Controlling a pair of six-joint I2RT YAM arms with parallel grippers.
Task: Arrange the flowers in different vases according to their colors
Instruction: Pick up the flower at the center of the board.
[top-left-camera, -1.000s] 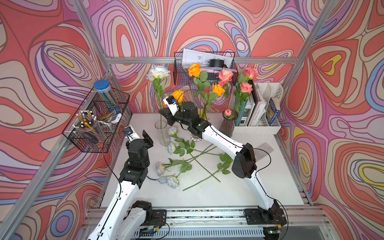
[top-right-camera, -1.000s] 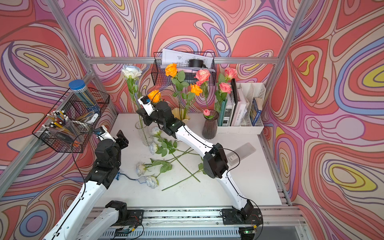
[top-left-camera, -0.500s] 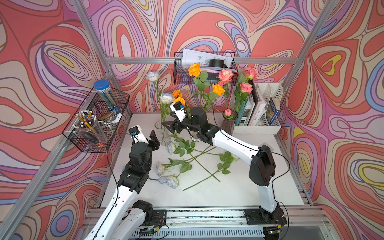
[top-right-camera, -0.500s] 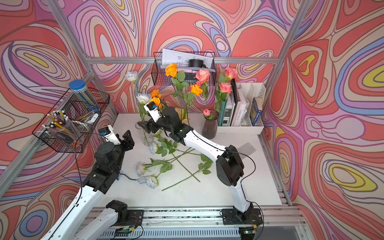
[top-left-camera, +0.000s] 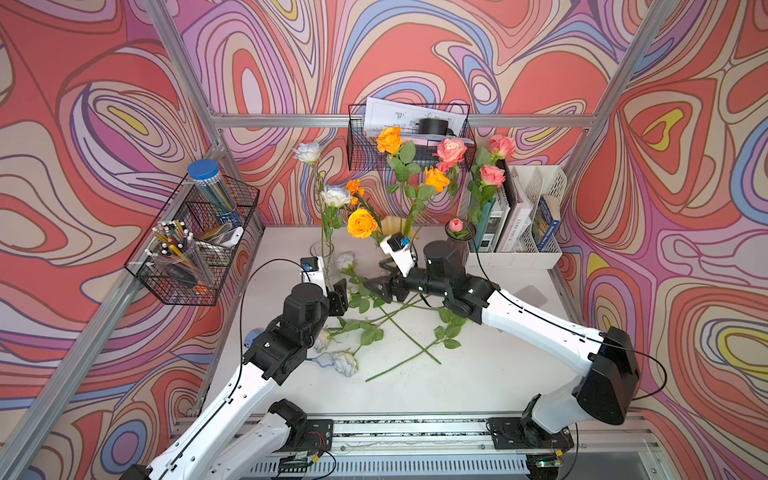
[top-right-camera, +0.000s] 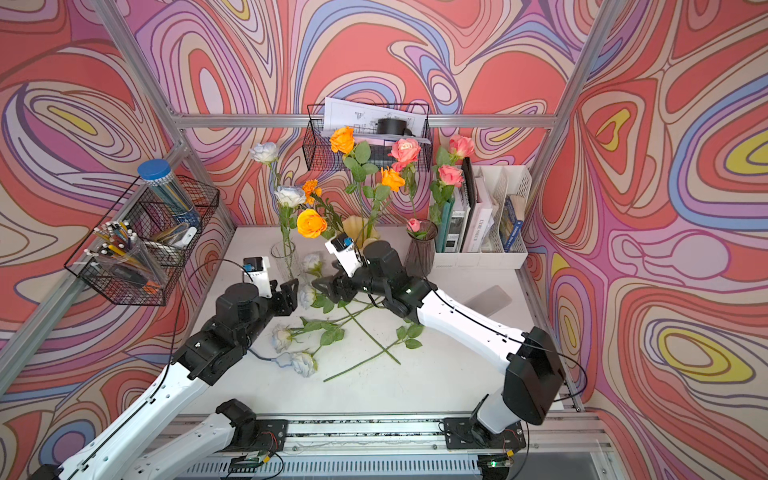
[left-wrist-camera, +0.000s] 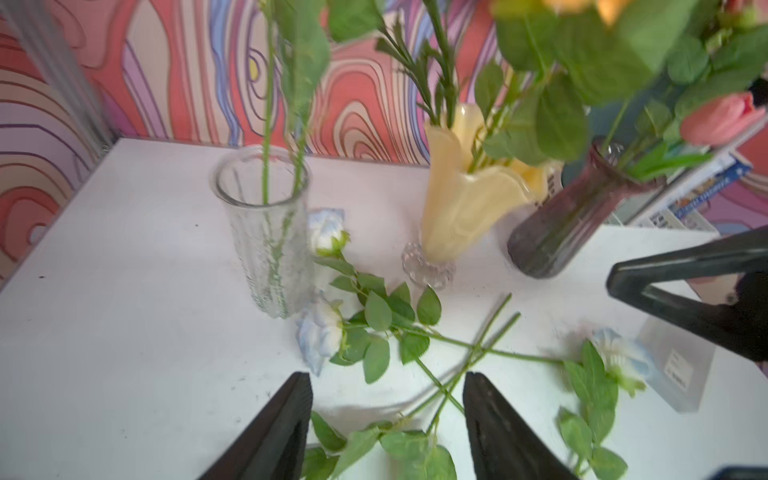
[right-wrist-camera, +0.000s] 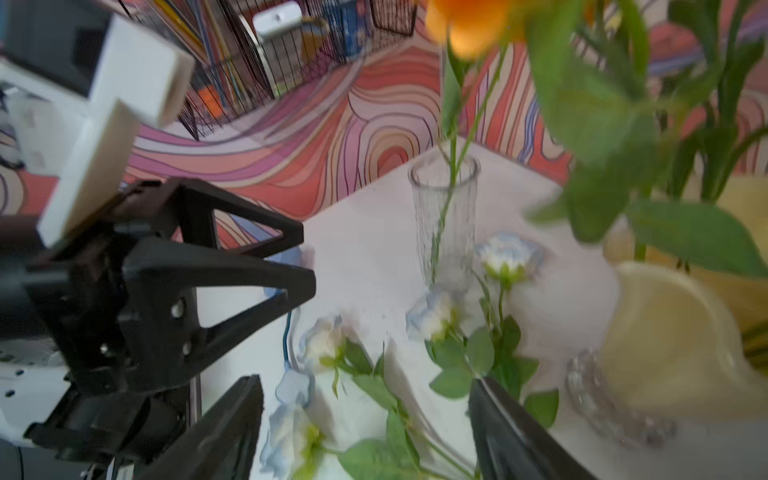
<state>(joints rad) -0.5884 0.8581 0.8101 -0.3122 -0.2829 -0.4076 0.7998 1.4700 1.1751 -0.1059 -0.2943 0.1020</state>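
White roses (top-left-camera: 345, 363) are what's left to sort: five lie loose on the table (top-left-camera: 478, 374), four with blooms toward the left arm, stems crossing as they run off toward the right arm. Two more stand in the clear vase (top-left-camera: 322, 253), orange blooms fill the yellow vase (left-wrist-camera: 465, 208), and pinks sit in the purple vase (left-wrist-camera: 557, 232).

Both arms are in over the pile. On one side the left gripper (left-wrist-camera: 386, 376) hangs with jaws well apart, holding nothing. Facing it, the right gripper (right-wrist-camera: 365, 380) is spread wide, empty too.

Watch the nearest rose (left-wrist-camera: 322, 332), at the clear vase's foot. Its bloom sits just ahead of the left gripper, but its stem runs sideways from finger to finger, so those jaws would close along it. From the right gripper the stem runs lengthwise, between the fingers. Right looks better placed, I'd say, though the crossed stems may drag.
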